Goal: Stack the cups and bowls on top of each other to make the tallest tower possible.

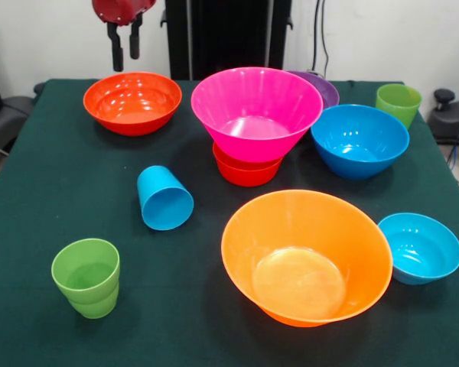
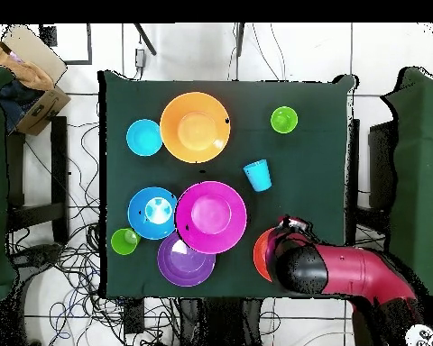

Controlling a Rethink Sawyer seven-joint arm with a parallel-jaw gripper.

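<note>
My gripper point(image 1: 125, 47) hangs open and empty at the table's far left, just above and behind the medium red-orange bowl point(image 1: 132, 102). The large pink bowl point(image 1: 256, 107) sits tilted on the small red-orange bowl point(image 1: 246, 172), forming a low tower. Behind it peeks the purple bowl point(image 1: 321, 86). The blue bowl point(image 1: 359, 141) stands to its right. The large orange bowl point(image 1: 306, 256) and the small blue bowl point(image 1: 421, 247) are at the front right. A sky blue cup point(image 1: 164, 198) lies on its side. Green cups stand at the front left point(image 1: 86, 277) and far right point(image 1: 398, 102).
From above, the red arm point(image 2: 346, 275) covers part of the medium red-orange bowl point(image 2: 260, 254). The dark green table cloth point(image 2: 319, 171) shows between the blue cup point(image 2: 258, 175) and the table's edge. Cardboard boxes point(image 2: 31, 77) and cables lie off the table.
</note>
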